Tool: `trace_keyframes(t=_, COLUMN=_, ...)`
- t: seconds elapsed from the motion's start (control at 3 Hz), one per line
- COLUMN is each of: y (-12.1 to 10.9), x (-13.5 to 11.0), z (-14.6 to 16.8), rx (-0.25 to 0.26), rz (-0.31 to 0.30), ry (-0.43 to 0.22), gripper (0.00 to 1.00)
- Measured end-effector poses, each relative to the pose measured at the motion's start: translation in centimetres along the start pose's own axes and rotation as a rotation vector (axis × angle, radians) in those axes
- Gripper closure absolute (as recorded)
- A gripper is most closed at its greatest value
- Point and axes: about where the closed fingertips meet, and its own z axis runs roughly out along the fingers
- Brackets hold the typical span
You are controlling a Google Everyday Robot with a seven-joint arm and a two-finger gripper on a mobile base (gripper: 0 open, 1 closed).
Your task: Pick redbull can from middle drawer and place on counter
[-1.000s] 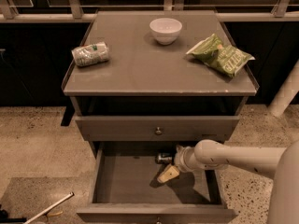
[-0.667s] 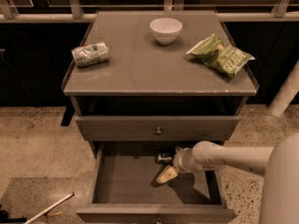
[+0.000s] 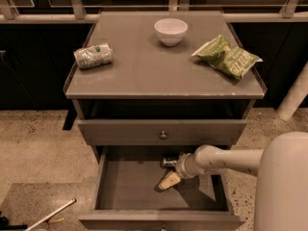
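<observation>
Nearest, the middle drawer (image 3: 130, 189) stands pulled out, with a smooth grey floor and low walls. The gripper (image 3: 168, 179) sits low at its back right, barely shifted from a second ago; only the pale rounded arm (image 3: 231, 160) bulks larger. Apart or clamped, I cannot tell. The redbull can (image 3: 169, 162), slim with a silver end, lies just behind it, so the lift looks not yet begun. Beyond, the matte bench (image 3: 144, 71) carries a fat white-green can (image 3: 93, 56), a glossy bowl (image 3: 171, 31) and a crinkled green bag (image 3: 228, 57).

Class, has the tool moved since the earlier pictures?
No. The tool stays inside the middle drawer, just right of the knob above it.
</observation>
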Motion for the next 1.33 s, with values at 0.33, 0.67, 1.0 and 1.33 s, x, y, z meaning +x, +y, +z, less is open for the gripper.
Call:
trace_keyframes(t=0.33, y=0.12, x=0.52, z=0.82, rx=-0.029, rz=0.013, ry=0.026, gripper=0.00)
trace_keyframes(t=0.67, y=0.13, x=0.35, z=0.63, rx=-0.033, rz=0.016, ry=0.030, gripper=0.00)
trace_keyframes(t=1.0, y=0.13, x=0.35, z=0.63, rx=-0.033, rz=0.016, ry=0.030, gripper=0.19)
trace_keyframes(t=1.33, y=0.13, x=0.35, z=0.63, rx=-0.033, rz=0.016, ry=0.030, gripper=0.41)
